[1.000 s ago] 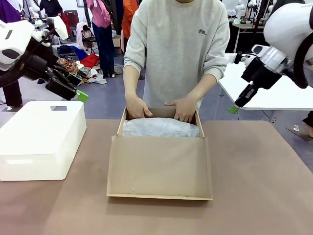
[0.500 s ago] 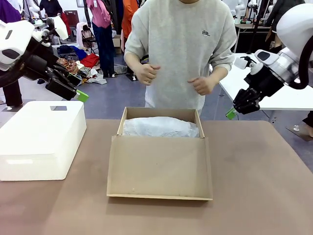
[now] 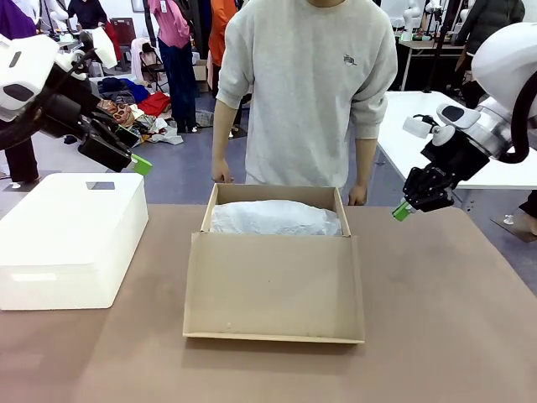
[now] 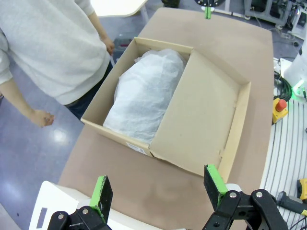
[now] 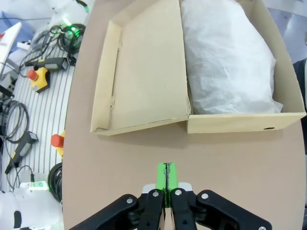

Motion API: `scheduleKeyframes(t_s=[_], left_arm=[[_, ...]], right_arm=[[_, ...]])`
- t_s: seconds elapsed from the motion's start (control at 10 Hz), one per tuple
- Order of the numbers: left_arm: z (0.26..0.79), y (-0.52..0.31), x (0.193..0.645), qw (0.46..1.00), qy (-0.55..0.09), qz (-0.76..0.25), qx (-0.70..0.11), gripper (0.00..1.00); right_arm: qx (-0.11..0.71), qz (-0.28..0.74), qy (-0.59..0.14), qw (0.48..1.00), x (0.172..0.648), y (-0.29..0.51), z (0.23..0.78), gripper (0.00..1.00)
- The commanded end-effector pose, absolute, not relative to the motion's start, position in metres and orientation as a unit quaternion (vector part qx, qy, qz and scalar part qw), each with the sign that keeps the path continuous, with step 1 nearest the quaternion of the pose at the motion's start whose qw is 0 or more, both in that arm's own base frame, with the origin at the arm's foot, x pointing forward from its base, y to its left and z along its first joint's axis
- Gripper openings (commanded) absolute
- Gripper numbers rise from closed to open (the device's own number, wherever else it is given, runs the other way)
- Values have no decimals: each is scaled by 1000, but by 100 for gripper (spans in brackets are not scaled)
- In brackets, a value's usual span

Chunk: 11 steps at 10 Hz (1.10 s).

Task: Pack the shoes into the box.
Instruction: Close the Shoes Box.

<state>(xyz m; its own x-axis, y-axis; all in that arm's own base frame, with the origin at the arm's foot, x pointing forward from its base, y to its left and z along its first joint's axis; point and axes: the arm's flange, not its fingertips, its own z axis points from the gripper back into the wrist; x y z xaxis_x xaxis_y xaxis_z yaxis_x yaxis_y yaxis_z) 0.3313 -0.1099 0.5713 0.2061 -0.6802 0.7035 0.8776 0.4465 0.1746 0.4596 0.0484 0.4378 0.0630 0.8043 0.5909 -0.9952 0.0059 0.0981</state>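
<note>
The tan cardboard box (image 3: 273,197) stands mid-table, its flap lid (image 3: 275,285) lying open toward me. Crumpled white tissue paper (image 3: 275,218) bulges inside and covers the contents, so the shoes are hidden. My left gripper (image 3: 138,164) hangs open in the air over the far left, above the white box; its wrist view looks down on the cardboard box (image 4: 218,139) between spread fingers (image 4: 101,191). My right gripper (image 3: 401,210) is shut on nothing, low over the table's far right, beside the box (image 5: 240,122); its pads (image 5: 166,173) press together.
A bigger white rounded box (image 3: 71,235) sits at the left. A person in a grey sweatshirt (image 3: 306,92) stands at the far edge behind the box, hands (image 3: 221,173) hanging at their sides. Bare brown tabletop (image 3: 445,319) lies right of and in front of the box.
The person's hands lifted off the tissue in the box and dropped to their sides. My right gripper came down toward the table, still shut. The left arm stayed put.
</note>
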Motion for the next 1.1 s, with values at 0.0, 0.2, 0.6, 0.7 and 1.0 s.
scheduleKeyframes(t_s=[0.0,0.2,0.6,0.7,1.0], left_arm=[[572,-110,331,763,-372,-510,-138,100],[572,-110,331,763,-372,-510,-138,100],[572,-110,331,763,-372,-510,-138,100],[572,-110,331,763,-372,-510,-138,100],[572,-110,331,763,-372,-510,-138,100]], right_arm=[[254,655,-195,684,459,49,442,0],[254,655,-195,684,459,49,442,0],[264,700,-196,634,456,47,420,0],[267,708,-200,623,454,45,413,0],[279,728,-217,587,448,44,389,0]])
